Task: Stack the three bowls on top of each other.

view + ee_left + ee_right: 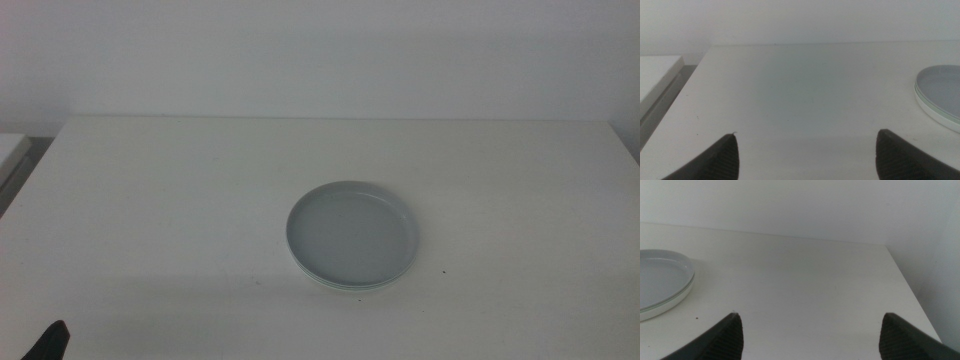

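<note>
In the middle view, the bowls [353, 236] sit as one stack on the white table [180, 200], a little right of its centre and toward the near side. The top bowl is grey, and a paler mint and white edge shows under its near rim. Only a dark tip of the left gripper [47, 342] shows at the bottom left corner, well apart from the stack. The right gripper is out of this view.

In the left wrist view, the left gripper [807, 157] hangs above bare tabletop [800, 95] with its two dark jaws spread wide and nothing between them. The stack [941, 95] lies off to one side, cut by the picture's edge, with layered rims visible.

In the right wrist view, the right gripper [810, 337] likewise stands wide apart and holds nothing over the table [805, 275]. The stack [662, 282] lies partly in view near the edge, clear of the jaws, with a thin lower rim showing under the grey bowl.
</note>
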{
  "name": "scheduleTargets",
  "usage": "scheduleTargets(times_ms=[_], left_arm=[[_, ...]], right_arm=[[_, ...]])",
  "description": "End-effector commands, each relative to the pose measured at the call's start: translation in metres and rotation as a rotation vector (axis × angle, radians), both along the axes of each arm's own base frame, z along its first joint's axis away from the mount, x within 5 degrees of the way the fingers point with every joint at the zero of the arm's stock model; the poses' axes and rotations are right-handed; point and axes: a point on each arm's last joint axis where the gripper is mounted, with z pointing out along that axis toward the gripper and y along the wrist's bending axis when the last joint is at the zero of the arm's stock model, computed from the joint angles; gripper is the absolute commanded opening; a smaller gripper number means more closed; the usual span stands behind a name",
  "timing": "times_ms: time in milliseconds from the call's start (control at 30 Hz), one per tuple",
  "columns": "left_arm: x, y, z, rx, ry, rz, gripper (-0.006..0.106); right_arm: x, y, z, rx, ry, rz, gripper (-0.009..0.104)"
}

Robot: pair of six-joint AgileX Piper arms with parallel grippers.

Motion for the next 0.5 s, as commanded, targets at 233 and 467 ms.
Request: scheduleTargets(times_ms=[233, 467], left_arm=[[0.0002, 0.0000, 0.0002, 0.006, -0.019, -0.004, 0.094], [0.0002, 0.0000, 0.0002, 0.006, -0.019, -0.004, 0.094]], right_arm=[[0.0001, 0.0000, 0.0011, -0.001, -0.024, -0.002, 0.092], [0.0003, 0.0000, 0.0020, 0.000, -0.033, -0.001, 0.092]])
